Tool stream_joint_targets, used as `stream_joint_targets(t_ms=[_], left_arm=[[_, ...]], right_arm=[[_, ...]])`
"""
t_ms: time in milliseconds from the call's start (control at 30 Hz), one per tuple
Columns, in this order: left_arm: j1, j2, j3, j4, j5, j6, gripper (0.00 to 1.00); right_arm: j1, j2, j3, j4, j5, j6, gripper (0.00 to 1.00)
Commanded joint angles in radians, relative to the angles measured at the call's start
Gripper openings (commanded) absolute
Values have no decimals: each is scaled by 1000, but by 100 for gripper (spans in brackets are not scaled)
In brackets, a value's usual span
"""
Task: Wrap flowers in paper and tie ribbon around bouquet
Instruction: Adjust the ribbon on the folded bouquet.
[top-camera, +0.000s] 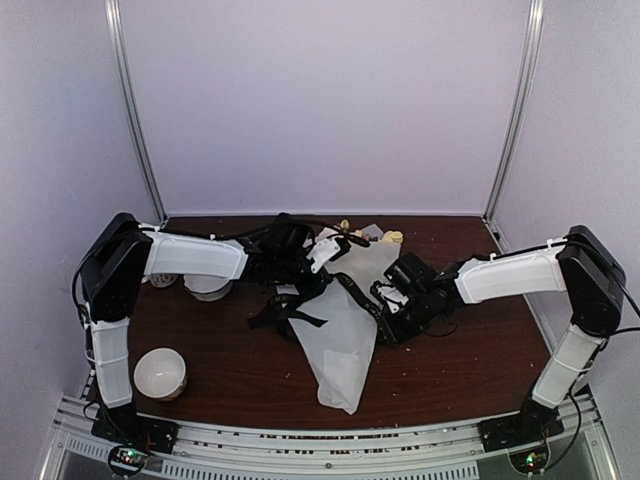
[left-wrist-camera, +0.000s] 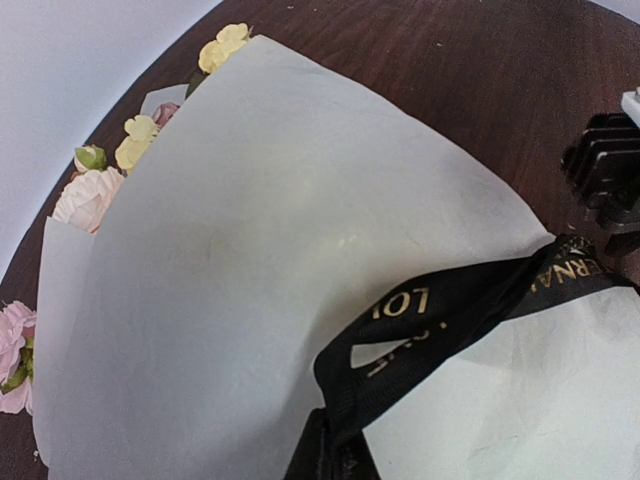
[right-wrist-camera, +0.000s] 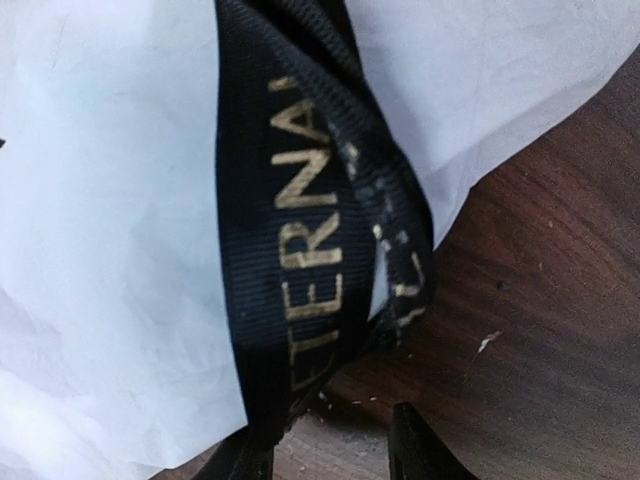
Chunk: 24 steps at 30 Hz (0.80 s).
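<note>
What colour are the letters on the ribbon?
Gold, on the black ribbon. The right wrist view shows them best.

Black ribbon (right-wrist-camera: 290, 250), printed in pale gold capitals, partial run "TERNA" read lengthwise on the front band in the right wrist view, "LO" and "ERNA" read on its crossing bands in the left wrist view, remaining letters folded, unreadable
</note>
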Motion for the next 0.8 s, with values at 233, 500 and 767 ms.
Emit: stream_joint_targets(t_ms=[233, 500, 767], left_arm=[[8, 7, 2, 12, 3, 13, 0], [8, 8, 2, 6, 5, 14, 0], [10, -11, 11, -20, 28, 16, 2]], right_arm=[[4, 53, 84, -69, 75, -98, 41], [12, 103, 122, -51, 48, -126, 23], [12, 35, 108, -129, 188, -109, 0]])
